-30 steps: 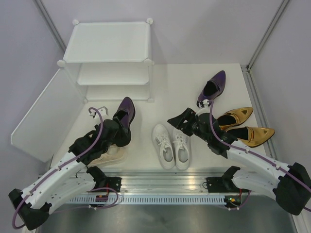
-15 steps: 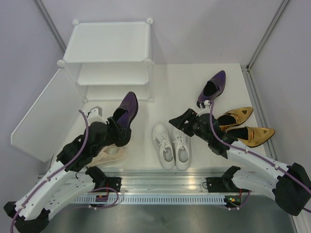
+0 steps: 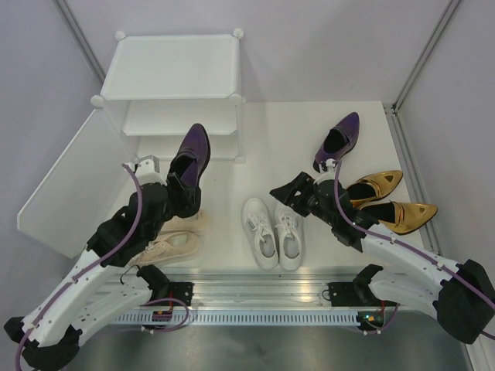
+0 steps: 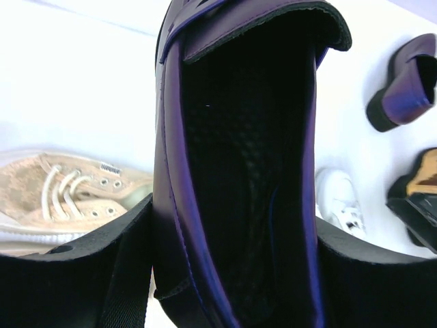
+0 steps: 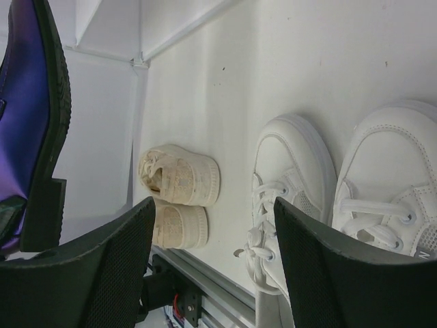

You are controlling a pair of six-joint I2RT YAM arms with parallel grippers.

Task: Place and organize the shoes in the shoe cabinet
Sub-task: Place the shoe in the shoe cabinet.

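My left gripper [image 3: 179,193] is shut on a glossy purple loafer [image 3: 189,158], holding it by the heel in the air with its toe towards the shoe cabinet [image 3: 174,66]. In the left wrist view the loafer [image 4: 239,137] fills the space between the fingers of that gripper [image 4: 232,266]. The second purple loafer [image 3: 338,141] lies at the back right. My right gripper [image 3: 283,193] is open above the table, beside the white sneakers [image 3: 272,232]; in its wrist view nothing is between the fingers of the gripper [image 5: 215,260]. The beige sneakers [image 3: 174,239] lie under my left arm.
Two gold pointed heels [image 3: 375,185] [image 3: 404,215] lie right of my right arm. The cabinet's door panel [image 3: 77,174] hangs open to the left. Its inner shelf [image 3: 182,118] and floor hold nothing. A metal rail [image 3: 255,297] runs along the near edge.
My left arm has carried the purple loafer up and towards the cabinet, turning its toe to the opening and uncovering the beige sneakers. The right arm has hardly moved.
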